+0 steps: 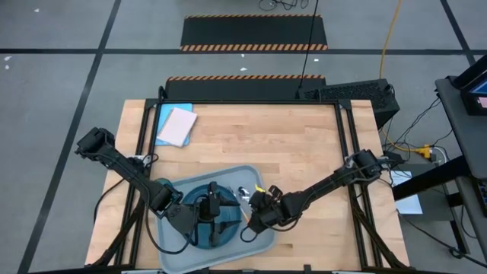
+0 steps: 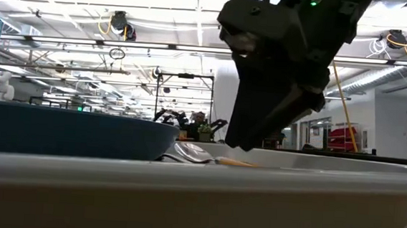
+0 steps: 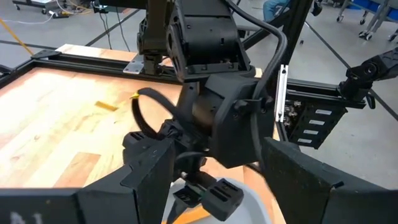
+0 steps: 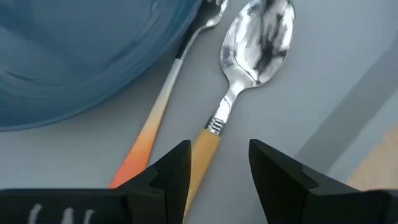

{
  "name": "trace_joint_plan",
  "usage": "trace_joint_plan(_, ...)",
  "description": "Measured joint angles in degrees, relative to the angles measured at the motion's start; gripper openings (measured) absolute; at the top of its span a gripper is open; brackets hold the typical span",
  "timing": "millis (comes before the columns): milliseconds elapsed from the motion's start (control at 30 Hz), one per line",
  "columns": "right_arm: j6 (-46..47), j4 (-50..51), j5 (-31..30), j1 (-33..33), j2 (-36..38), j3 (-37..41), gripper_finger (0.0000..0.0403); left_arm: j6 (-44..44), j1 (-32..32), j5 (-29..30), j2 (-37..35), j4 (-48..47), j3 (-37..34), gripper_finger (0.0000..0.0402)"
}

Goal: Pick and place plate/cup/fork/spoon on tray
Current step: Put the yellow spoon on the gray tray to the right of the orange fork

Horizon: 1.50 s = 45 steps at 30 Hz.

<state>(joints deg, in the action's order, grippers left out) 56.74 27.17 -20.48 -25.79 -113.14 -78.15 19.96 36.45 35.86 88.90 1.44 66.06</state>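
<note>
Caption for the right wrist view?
Right gripper open over the spoon handle, fork alongside, plate beside, on the tray.

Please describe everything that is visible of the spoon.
The spoon has a shiny silver metal bowl, a thin metal neck and a light orange handle that looks plastic. It lies flat on the tray, bowl facing up, beside the fork and near the plate. The open right gripper straddles its handle; whether the fingers touch it cannot be told.
</note>
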Motion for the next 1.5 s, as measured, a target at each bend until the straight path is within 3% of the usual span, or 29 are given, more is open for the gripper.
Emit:
trace_joint_plan(133,0.6,0.0,3.0,0.2,0.0,0.0,0.0155,-0.2,0.0,0.0,0.0,0.0,0.0,0.0243)
trace_joint_plan(333,-2.3,-5.3,-3.3,0.4,0.0,0.0,0.0155,-0.3,0.0,0.0,0.0,0.0,0.0,0.0243)
trace_joint_plan(467,-4.0,-7.6,-3.5,1.5,0.0,0.0,0.0146,0.0,0.0,0.0,0.0,0.0,0.0,0.0243)
trace_joint_plan(800,-8.8,-7.9,-0.3,2.9,-0.4,0.2,0.0068,0.0,0.0,0.0,0.0,0.0,0.0,0.0243)
trace_joint_plan(1133,-10.4,-17.8,5.8,3.9,-0.4,7.3,0.0006,1.7,0.3,-2.0,0.0,-0.1,0.0,0.0243)
trace_joint_plan(1300,-9.9,-19.1,5.8,4.0,-0.3,8.9,0.0001,4.8,3.7,-7.3,0.0,-2.9,0.0,0.0243)
trace_joint_plan(1500,-6.5,-19.4,5.5,4.5,-0.3,9.3,0.0000,6.5,10.8,-5.0,0.1,-4.7,0.0,0.0243)
